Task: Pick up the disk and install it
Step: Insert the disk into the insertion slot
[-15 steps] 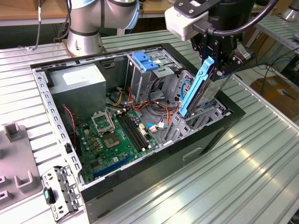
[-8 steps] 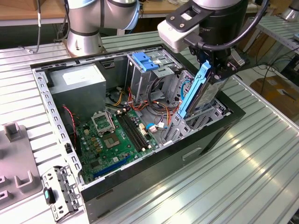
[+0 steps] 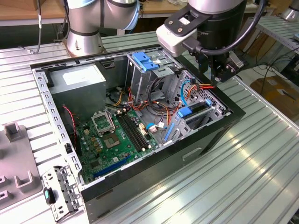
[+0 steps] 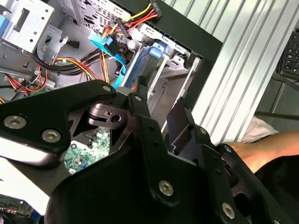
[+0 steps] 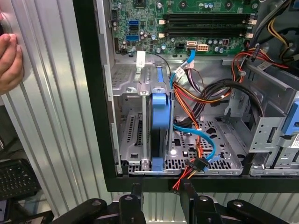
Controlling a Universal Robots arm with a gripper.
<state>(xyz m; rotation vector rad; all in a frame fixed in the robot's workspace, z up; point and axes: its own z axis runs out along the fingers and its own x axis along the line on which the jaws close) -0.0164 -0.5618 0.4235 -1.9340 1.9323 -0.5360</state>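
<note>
Disk, the flat grey metal hard drive in its bright blue plastic carrier frame, stands on edge between the rails of the perforated silver metal drive bay. That bay sits right of centre in the exterior view, inside the open black computer case. The black two-finger gripper hovers over the case's rim, off to the side of the disk, at the upper right of the exterior view. Its fingers are spread apart and nothing is between them.

In the first wrist view the gap between them lines up almost exactly with the blue frame's narrow edge, and that is what matters most here. As I read it, any contact should go straight down the line of the rails, one finger on each flat side of the disk, with no twist that could jam the carrier in its slot.

Watch the clutter, though. The red, yellow and black power cable ends loose at the bay's edge, just beside the carrier. The light blue flat data cable loops near it. A finger drifting that way could snag either one.

A person's hand rests on the ribbed silver metal table outside the case, well apart from the bay.
</note>
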